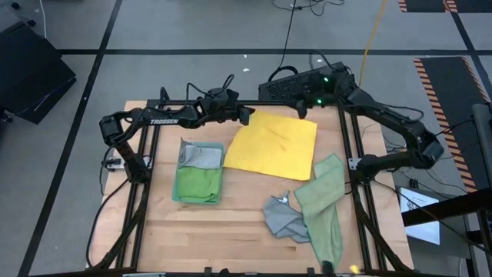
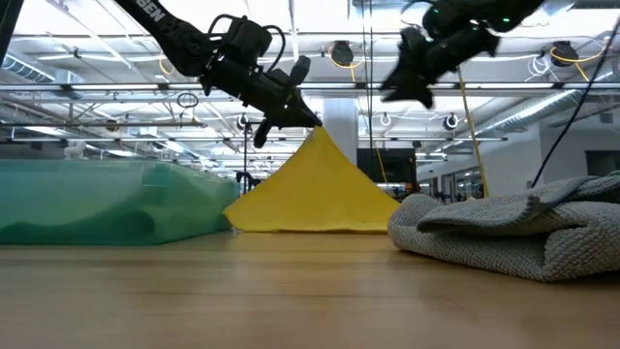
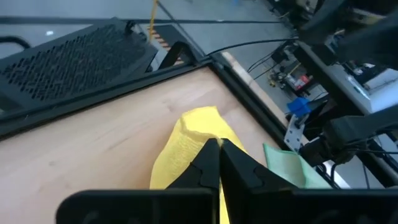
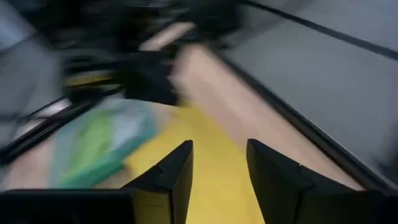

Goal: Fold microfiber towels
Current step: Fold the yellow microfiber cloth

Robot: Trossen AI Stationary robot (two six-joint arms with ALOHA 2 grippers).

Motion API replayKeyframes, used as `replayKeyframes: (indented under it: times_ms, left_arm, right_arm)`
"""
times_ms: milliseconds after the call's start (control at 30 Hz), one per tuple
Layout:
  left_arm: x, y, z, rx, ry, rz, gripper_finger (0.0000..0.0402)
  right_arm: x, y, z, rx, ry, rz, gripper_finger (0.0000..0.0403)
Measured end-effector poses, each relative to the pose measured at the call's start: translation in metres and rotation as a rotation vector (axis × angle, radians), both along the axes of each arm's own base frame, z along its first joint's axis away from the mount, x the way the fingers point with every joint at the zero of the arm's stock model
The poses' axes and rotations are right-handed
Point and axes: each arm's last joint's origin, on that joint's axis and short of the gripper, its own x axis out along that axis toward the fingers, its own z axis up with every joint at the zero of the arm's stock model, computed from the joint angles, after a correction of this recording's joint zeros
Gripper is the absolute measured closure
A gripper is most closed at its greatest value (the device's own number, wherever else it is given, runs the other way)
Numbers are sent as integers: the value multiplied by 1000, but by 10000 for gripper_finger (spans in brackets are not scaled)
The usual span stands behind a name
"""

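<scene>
A yellow towel (image 1: 275, 145) lies spread at the table's far middle, with its far left corner raised into a peak (image 2: 315, 138). My left gripper (image 1: 247, 115) is shut on that corner. My right gripper (image 2: 399, 85) hangs open high above the towel's far right corner, touching nothing; the right wrist view shows the yellow towel (image 4: 211, 149) below its gap. A pale sage green towel (image 1: 323, 201) and a crumpled grey towel (image 1: 283, 219) lie at the near right. Folded grey and bright green towels lie in a teal bin at the left. My left gripper pinches the yellow towel's far left corner (image 3: 196, 138) between its two fingers. The fingers slant down from the table's far left. The corner is lifted clear and the cloth falls away from it like a tent; the towel's near part (image 2: 310, 218) rests on the table.
A black grille-topped box (image 1: 296, 83) stands just beyond the table's far edge. Black frame rails (image 1: 350, 154) run along both table sides. Bare wood (image 1: 231, 223) shows in the near middle.
</scene>
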Motion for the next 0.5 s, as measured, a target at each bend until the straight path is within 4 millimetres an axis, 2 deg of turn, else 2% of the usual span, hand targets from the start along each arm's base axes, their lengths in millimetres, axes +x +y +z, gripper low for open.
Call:
replayKeyframes:
  times_ms: [100, 200, 367, 500]
  left_arm:
    - [1, 0, 3, 30, -21, -18, 395]
    - [2, -2, 3, 54, -20, -39, 393]
    - [7, -9, 8, 80, -60, -62, 396]
    - [10, -17, 7, 92, -54, -89, 394]
  right_arm:
    - [21, -9, 8, -83, -34, 210, 264]
    - [36, -21, 1, -125, -44, 350, 262]
    - [57, -40, -12, -96, -74, 459, 245]
    - [72, -46, -27, -113, -73, 500, 232]
